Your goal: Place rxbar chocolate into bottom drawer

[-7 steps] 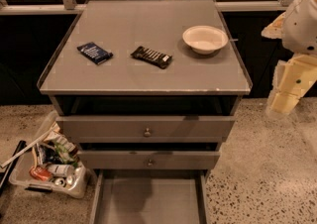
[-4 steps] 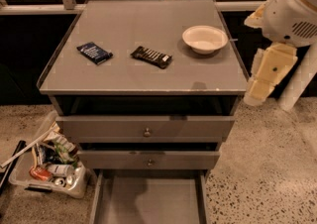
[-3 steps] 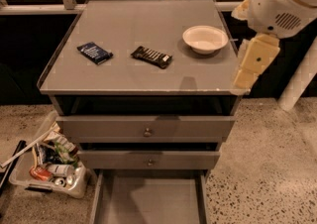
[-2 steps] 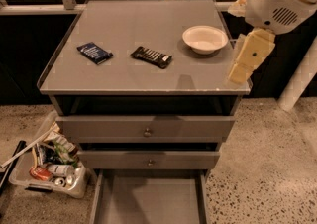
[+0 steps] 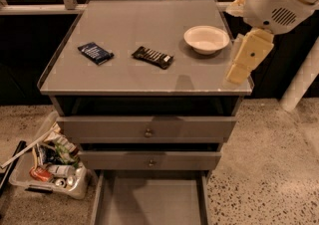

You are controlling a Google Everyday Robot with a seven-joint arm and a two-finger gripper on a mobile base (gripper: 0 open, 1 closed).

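The rxbar chocolate [image 5: 153, 56] lies flat on the grey cabinet top, near its middle, in a dark wrapper with white lettering. The bottom drawer [image 5: 149, 201] is pulled out at the foot of the cabinet, a wide grey tray with nothing in it. My gripper [image 5: 236, 74] hangs from the white arm over the right edge of the cabinet top, beside the white bowl and well to the right of the bar. It holds nothing that I can see.
A dark blue flat packet [image 5: 95, 52] lies left of the bar. A white bowl [image 5: 206, 38] stands at the right of the top. Two upper drawers with round knobs [image 5: 148, 133] are shut. A bin of clutter [image 5: 50, 162] sits on the floor at the left.
My arm has swung in from the right of the cabinet, leftwards and up, until the gripper hangs over the right edge of the top. The bar, packet and bowl have not moved.
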